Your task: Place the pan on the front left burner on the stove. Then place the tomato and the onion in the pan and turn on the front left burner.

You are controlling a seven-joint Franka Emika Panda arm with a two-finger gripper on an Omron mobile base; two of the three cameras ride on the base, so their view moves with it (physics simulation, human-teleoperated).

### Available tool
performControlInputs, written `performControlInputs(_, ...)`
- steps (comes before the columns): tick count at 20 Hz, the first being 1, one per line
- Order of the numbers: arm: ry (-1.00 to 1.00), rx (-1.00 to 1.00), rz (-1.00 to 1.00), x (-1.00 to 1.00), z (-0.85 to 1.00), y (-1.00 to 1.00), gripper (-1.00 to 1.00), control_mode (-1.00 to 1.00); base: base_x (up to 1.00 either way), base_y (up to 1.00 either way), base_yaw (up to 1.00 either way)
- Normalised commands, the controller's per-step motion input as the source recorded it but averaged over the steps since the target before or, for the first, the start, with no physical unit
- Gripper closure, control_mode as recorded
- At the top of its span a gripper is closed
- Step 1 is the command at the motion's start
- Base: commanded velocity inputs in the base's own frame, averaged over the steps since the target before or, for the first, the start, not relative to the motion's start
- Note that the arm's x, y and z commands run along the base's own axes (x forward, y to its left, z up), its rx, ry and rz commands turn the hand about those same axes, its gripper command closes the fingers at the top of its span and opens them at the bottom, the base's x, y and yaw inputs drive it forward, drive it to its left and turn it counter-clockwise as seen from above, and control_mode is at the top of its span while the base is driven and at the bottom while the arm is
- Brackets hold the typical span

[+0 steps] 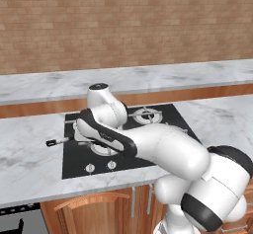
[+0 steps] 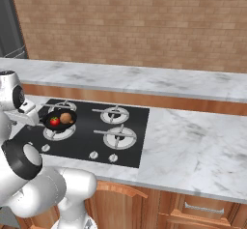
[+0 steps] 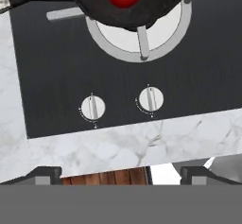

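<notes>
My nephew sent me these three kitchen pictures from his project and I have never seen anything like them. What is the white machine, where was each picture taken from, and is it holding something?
The white machine is a robot arm in a computer-drawn kitchen. Two pictures come from cameras behind it, one on its left side and one on its right, looking down at a black stove set in a marble counter. The third comes from a camera on the hand, looking along its pincer, which is open and holds nothing. A black pan sits on the front left burner with a red tomato and a brown onion in it. Below the burner, the hand camera faces two small silver knobs.
</notes>
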Motion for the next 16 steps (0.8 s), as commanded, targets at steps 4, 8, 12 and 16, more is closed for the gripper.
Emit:
performControlInputs(4,0.01,0.00,0.00,-0.27,-0.49,0.05,-1.00,-1.00,0.00,0.00,0.00)
performControlInputs(8,0.00,0.00,0.00,-0.11,-0.49,0.00,-1.00,-1.00,0.00,0.00,0.00)
performControlInputs(12,0.00,0.00,0.00,0.00,-0.35,0.00,-1.00,-1.00,0.00,0.00,0.00)
performControlInputs(16,0.00,0.00,0.00,0.00,-0.22,0.00,-1.00,-1.00,0.00,0.00,0.00)
